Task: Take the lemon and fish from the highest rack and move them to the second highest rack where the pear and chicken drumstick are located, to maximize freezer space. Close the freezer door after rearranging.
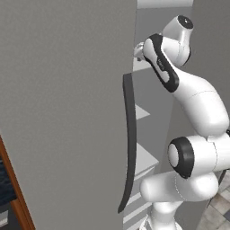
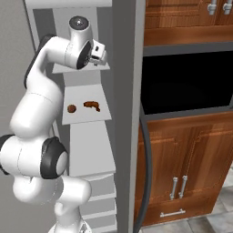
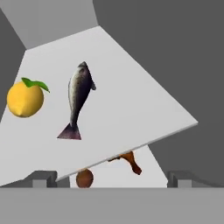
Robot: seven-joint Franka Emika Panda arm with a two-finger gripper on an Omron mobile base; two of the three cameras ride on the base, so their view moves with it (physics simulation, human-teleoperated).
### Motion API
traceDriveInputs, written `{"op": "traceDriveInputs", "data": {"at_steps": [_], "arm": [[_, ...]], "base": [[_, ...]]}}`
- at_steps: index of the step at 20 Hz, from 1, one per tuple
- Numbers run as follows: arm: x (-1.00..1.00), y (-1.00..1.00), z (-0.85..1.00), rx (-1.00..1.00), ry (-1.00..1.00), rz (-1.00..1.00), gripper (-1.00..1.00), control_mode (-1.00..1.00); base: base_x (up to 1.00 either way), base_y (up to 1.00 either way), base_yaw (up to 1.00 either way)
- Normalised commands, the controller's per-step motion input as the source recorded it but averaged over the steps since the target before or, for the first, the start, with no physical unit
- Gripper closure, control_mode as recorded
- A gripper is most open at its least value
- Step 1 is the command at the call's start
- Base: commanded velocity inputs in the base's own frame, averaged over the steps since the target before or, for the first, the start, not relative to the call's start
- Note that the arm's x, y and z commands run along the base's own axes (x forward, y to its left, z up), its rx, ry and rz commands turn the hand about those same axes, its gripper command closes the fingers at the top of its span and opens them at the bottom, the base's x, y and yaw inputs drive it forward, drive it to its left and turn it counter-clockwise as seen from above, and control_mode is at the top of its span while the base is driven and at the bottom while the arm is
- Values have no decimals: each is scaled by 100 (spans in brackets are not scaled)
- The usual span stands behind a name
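Top freezer rack (image 3: pixel 131 105) with lemon (image 3: pixel 25 99) beside fish (image 3: pixel 78 99); hand (image 3: pixel 107 178) above, wide open, empty

Lemon (image 3: pixel 25 98) is being seen on the highest rack (image 3: pixel 127 100), yellow, round, green leaf on top, lying near the rack's left side in the hand view. Fish (image 3: pixel 78 99) is lying flat just beside it, apart from it, dark grey-silver body, reddish tail fin pointing toward the rack's front edge. Second highest rack (image 2: pixel 86 117) is carrying the pear (image 2: pixel 71 108), brown and round, and the chicken drumstick (image 2: pixel 92 105), reddish-brown, lying flat near it but not touching. Both are being partly hidden by the upper rack's edge in the hand view. Freezer door (image 1: pixel 67 112), matte grey with a curved black handle (image 1: pixel 129 143), is standing open.
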Motion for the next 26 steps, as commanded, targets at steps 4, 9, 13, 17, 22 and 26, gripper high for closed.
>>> {"op": "traceDriveInputs", "data": {"at_steps": [4, 9, 13, 17, 22, 26], "arm": [[26, 24, 0, 0, 0, 1, -100, -100], [18, 14, -15, -2, 0, 2, -100, -100], [30, 3, -14, 0, 0, 2, -100, -100], [35, 6, -6, 0, 0, 4, -100, -100], [30, 11, 0, 0, 0, 3, -100, -100], [24, 14, -1, -1, 7, 1, -100, -100]], "base": [[0, 0, 0], [0, 0, 0], [0, 0, 0], [0, 0, 0], [0, 0, 0], [0, 0, 0]]}}
